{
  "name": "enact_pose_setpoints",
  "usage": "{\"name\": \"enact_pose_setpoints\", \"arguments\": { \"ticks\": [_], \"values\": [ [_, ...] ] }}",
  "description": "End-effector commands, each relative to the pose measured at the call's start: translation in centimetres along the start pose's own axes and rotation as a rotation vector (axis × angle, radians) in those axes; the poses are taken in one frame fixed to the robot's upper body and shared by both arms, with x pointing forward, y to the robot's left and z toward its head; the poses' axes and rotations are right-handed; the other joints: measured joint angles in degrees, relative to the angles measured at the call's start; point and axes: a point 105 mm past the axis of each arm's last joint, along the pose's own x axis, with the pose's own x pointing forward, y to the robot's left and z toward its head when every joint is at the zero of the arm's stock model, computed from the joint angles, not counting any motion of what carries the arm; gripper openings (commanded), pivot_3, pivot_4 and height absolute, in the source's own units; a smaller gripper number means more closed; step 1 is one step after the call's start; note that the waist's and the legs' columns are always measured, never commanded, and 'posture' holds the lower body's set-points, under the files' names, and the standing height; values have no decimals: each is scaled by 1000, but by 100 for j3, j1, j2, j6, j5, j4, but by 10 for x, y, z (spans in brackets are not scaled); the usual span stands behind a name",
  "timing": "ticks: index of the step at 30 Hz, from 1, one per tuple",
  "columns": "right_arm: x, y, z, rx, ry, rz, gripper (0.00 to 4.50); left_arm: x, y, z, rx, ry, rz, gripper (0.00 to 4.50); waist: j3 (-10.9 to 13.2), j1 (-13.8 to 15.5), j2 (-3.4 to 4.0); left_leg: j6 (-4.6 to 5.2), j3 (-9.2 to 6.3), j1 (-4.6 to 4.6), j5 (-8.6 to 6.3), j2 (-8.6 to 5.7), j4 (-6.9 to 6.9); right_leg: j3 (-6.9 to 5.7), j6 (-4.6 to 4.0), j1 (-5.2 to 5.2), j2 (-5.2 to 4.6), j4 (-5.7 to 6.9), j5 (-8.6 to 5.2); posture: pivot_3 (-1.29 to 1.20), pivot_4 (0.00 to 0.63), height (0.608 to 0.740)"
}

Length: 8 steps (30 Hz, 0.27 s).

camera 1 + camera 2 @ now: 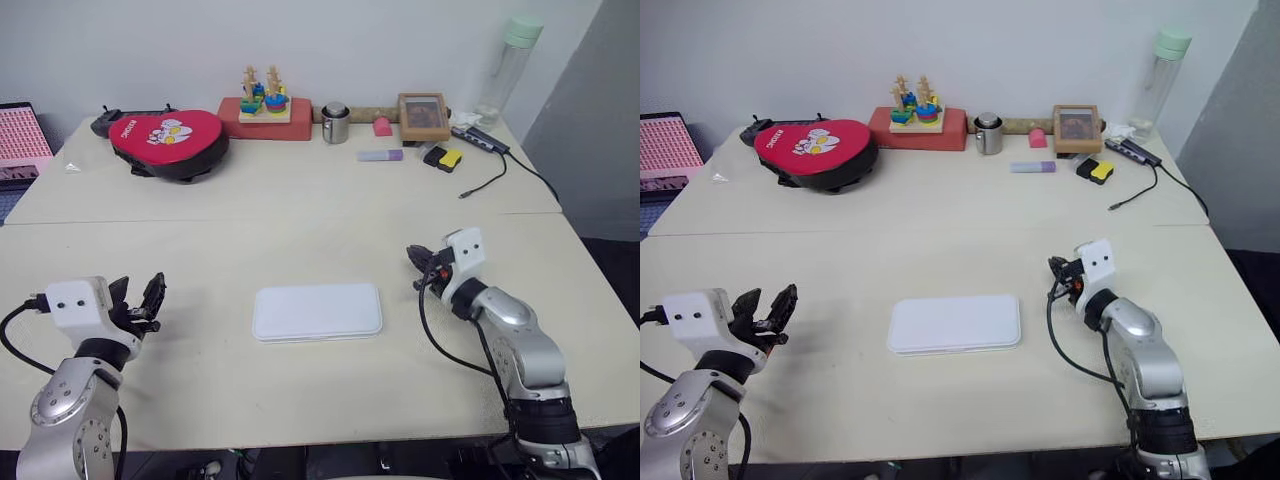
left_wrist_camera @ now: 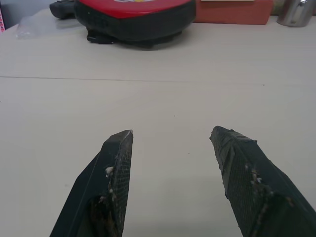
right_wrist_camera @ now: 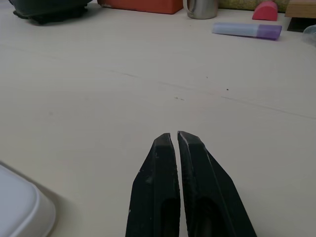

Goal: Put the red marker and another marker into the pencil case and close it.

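Note:
The pencil case [image 1: 316, 311], a flat white box with rounded corners, lies in the middle of the near table with its lid shut. The red marker and the other marker are hidden from view. My left gripper [image 1: 140, 295] hovers low over the bare table to the left of the case, well apart from it, its fingers [image 2: 118, 163] open with nothing between them. My right gripper [image 1: 415, 257] is a short way to the right of the case and shut on nothing. In the right wrist view a corner of the case [image 3: 19, 210] lies beside the shut fingers [image 3: 163, 168].
Along the back of the table stand a red padded pouch [image 1: 168, 140], a wooden toy on a red box [image 1: 265, 108], a metal cup [image 1: 335, 123], a small pink object [image 1: 382, 126], a purple highlighter [image 1: 380, 155], a framed picture [image 1: 423, 115] and a bottle [image 1: 508, 65]. A cable [image 1: 490, 172] trails at back right.

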Motion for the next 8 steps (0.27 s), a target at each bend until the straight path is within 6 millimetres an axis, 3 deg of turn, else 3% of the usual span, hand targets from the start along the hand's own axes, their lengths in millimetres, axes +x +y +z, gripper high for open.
{"name": "enact_pose_setpoints", "arguments": {
  "ticks": [1,8],
  "values": [
    [-3,-6,15,-22,-78,-56,193,-4,-4,1,16,-21,1,2713,0,-1,0,0,1,0,0,0,0,1,0,0,0,0,0,0,150,740],
    [-6,-4,8,-38,-72,-58,193,-1,-10,-3,12,-6,-35,2713,0,-1,0,0,1,2,0,1,0,1,0,0,0,0,0,0,150,740]
  ]
}}
